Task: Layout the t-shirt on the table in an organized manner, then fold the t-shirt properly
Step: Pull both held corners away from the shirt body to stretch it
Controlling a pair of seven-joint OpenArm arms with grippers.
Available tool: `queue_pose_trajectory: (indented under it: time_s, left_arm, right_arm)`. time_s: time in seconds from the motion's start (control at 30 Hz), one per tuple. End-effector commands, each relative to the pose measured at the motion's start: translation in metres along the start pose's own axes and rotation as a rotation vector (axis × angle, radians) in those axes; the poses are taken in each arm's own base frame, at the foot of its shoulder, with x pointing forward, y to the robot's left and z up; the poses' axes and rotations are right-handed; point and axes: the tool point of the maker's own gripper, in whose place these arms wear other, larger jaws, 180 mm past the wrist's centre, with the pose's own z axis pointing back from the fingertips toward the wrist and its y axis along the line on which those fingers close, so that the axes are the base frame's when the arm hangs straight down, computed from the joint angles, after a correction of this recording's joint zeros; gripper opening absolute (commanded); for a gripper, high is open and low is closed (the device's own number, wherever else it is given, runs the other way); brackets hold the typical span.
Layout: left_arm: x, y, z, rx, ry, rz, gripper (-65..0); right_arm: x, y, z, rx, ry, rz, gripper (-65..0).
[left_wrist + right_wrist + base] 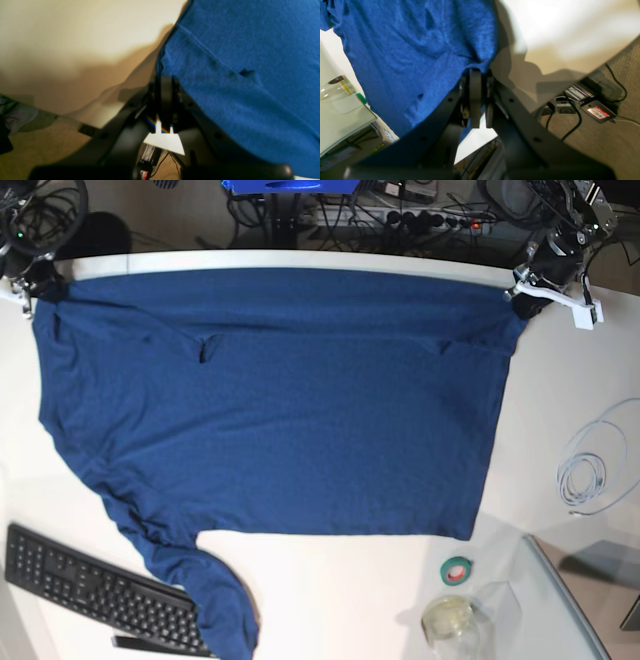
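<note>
The dark blue t-shirt (300, 400) lies spread wide over the white table (560, 380), its far edge pulled straight along the table's back rim. My left gripper (520, 292) is at the shirt's far right corner. In the left wrist view it (163, 80) is shut on the hem of the t-shirt (237, 62). My right gripper (30, 290) is at the far left corner. The right wrist view shows it (476, 72) shut on the edge of the t-shirt (407, 50). One sleeve (215, 600) trails toward the front left.
A black keyboard (90, 585) sits at the front left, partly under the trailing sleeve. A coiled white cable (590, 470) lies at the right. A green tape roll (458, 571) and a glass jar (450, 620) stand front right beside a clear panel (575, 610).
</note>
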Motion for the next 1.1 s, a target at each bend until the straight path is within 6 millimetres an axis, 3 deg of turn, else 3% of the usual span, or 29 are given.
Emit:
queue_pose_trajectory:
  time_s: [0.0, 0.47, 1.07]
  left_arm:
    - [0.014, 0.003, 0.005, 0.003, -0.043, -0.017, -65.0]
    - [0.013, 0.004, 0.004, 0.004, -0.041, -0.014, -65.0]
    - [0.014, 0.004, 0.004, 0.007, -0.043, -0.011, -65.0]
  right_arm:
    - [0.012, 0.006, 0.006, 0.018, -0.032, 0.025, -64.2]
    - [0.002, 0.001, 0.005, 0.013, -0.019, 0.009, -64.2]
    - [0.002, -0.003, 0.006, 0.008, -0.023, 0.003, -63.6]
